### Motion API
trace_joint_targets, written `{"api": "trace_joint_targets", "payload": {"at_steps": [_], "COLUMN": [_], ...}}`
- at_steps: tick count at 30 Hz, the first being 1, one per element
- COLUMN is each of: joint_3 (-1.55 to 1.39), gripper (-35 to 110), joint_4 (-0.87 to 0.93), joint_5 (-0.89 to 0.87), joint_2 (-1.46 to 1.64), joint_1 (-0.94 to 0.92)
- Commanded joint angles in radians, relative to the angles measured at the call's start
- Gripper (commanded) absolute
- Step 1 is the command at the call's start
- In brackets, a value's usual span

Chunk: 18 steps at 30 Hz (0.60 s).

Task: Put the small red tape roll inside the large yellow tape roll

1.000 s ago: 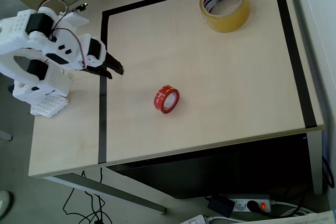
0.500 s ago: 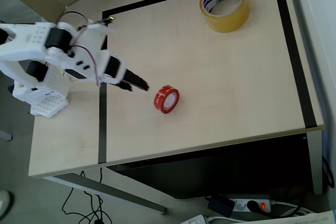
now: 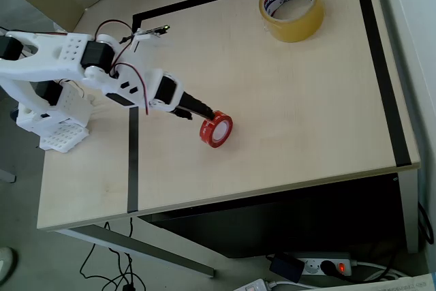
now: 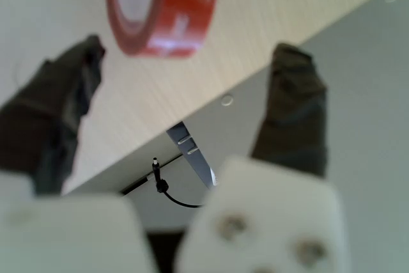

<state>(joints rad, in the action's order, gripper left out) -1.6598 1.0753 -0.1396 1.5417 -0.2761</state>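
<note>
Red small red tape roll lies mid-table, just ahead of my gripper, whose jaws stand apart and empty. Large yellow tape roll sits well away. Risk: a fingertip nudges the roll, rolling it off-line.

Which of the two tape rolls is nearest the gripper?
The small red tape roll, mid-table just ahead of the open gripper. The large yellow tape roll sits far off near the table's top edge in the overhead view.
</note>
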Motion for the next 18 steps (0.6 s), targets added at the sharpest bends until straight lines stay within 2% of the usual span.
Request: {"api": "trace_joint_targets", "payload": {"at_steps": [1,18], "joint_3": [0.091,0.103], "gripper": [28,28], "joint_4": [-0.025,-0.084], "joint_5": [-0.051,-0.077], "joint_2": [0.009,-0.158], "joint_1": [-0.023,-0.055]}}
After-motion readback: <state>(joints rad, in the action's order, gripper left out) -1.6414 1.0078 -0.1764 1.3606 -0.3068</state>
